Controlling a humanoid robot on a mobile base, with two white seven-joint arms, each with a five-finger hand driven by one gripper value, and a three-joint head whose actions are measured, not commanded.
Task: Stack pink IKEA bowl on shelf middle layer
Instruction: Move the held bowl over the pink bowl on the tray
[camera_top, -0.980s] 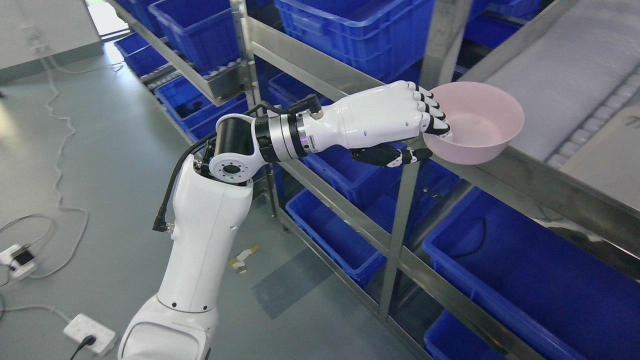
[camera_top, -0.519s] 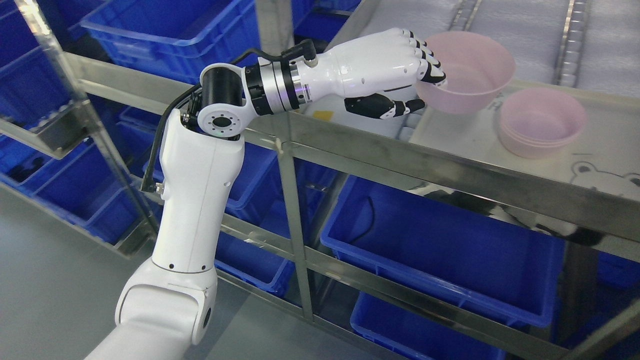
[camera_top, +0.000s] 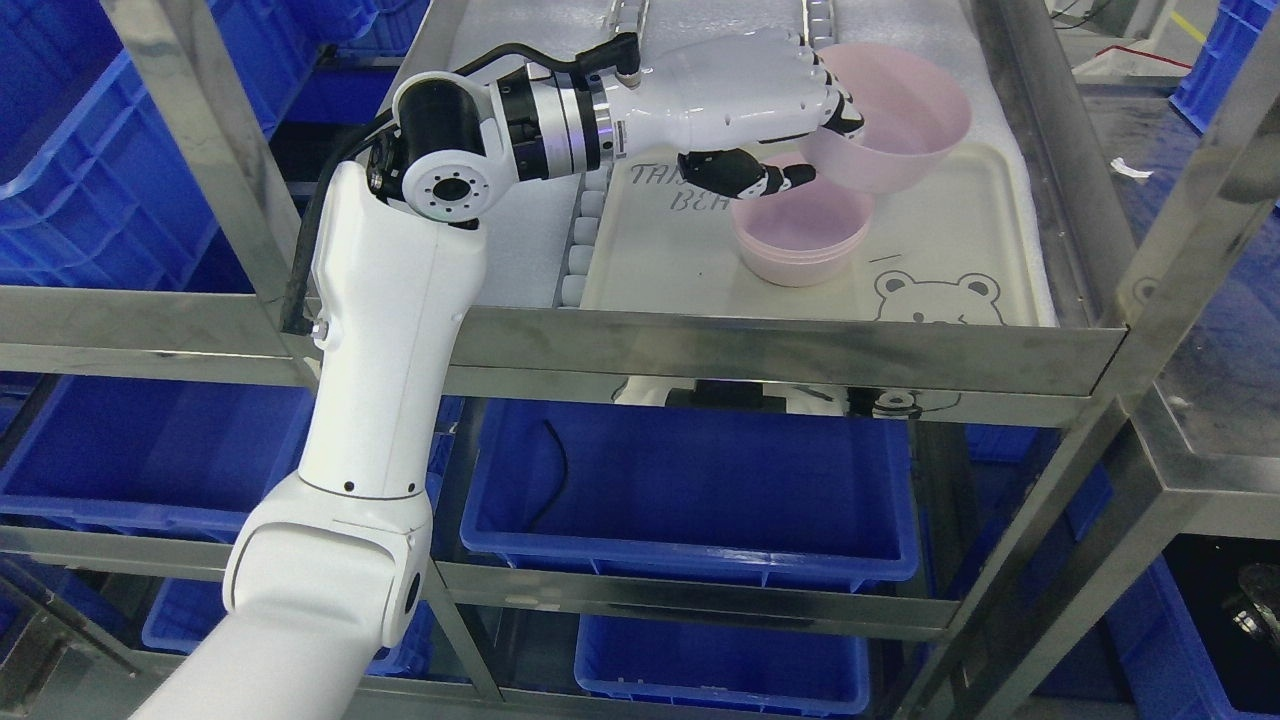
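My left hand (camera_top: 815, 145) is shut on the near-left rim of a pink bowl (camera_top: 893, 118), fingers inside and thumb under it. It holds the bowl tilted in the air over the shelf's white tray (camera_top: 690, 265). A stack of pink bowls (camera_top: 800, 238) stands on the tray, just below and slightly left of the held bowl; the thumb hovers over its far rim. The right arm is not in view.
The tray, printed with a bear, lies on a steel shelf layer (camera_top: 780, 350) framed by steel posts (camera_top: 1180, 230). Blue bins (camera_top: 690, 500) fill the layers below and the racks at the left. White foam padding (camera_top: 530, 240) lies left of the tray.
The camera has swung right, so the whole picture shifted. My left hand has carried the pink bowl from beside the stack to just above it.
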